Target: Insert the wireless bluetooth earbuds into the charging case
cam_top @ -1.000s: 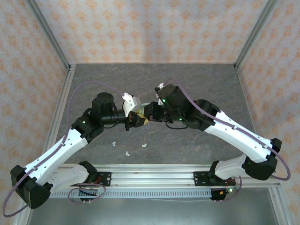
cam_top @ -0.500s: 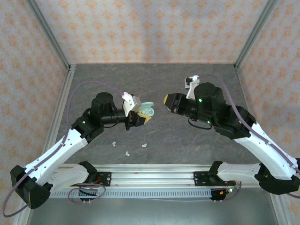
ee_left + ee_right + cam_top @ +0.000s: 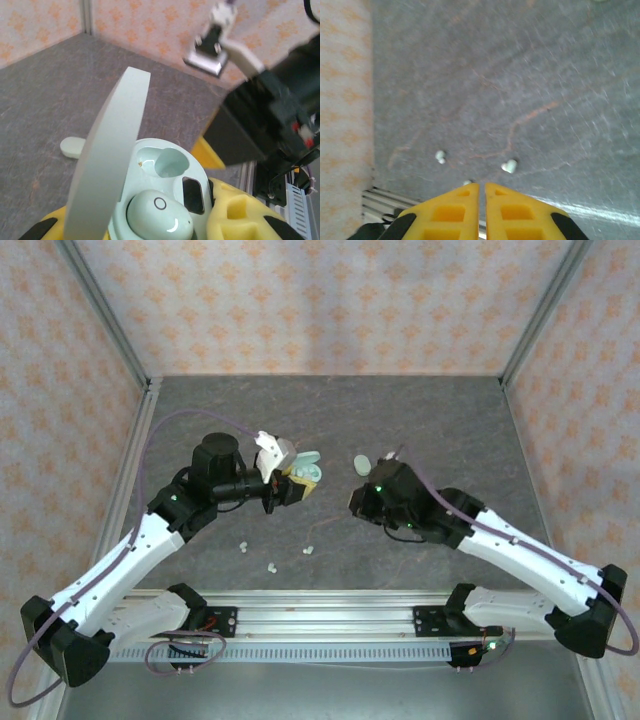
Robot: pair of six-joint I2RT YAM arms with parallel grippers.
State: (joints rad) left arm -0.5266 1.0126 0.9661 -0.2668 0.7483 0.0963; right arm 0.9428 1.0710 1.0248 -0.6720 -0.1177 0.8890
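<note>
Since the earlier frames, the right gripper [image 3: 357, 504] has left the held case and swung down toward the near side of the table [image 3: 450, 420]. In the same interval the left arm has shifted its load slightly.

1. Near edge. The loose earbuds [image 3: 271, 566] lie on bare table just ahead of the aluminium rail [image 3: 330, 618]. We count three of them, set apart from one another. The right wrist view shows the right gripper above them with its yellow fingers nearly together and nothing between them.
2. Step in hand, as we judge it: fetch the next earbud. We open the fingers before descending, centre them over one earbud only, and close gently, since so small and rounded a part will likely skid. We approach from the far side, keeping the fingers off the rail.
3. Middle. The left gripper [image 3: 287, 488] is clamped on the charging case [image 3: 192, 180], whose lid [image 3: 110, 165] stands open. One socket [image 3: 165, 162] is empty; an earbud appears seated in the other.
4. Beyond, a second case [image 3: 362, 462] lies closed on the table. Open floor stretches behind it to the patterned walls [image 3: 320, 300], leaving ample room to swing.
</note>
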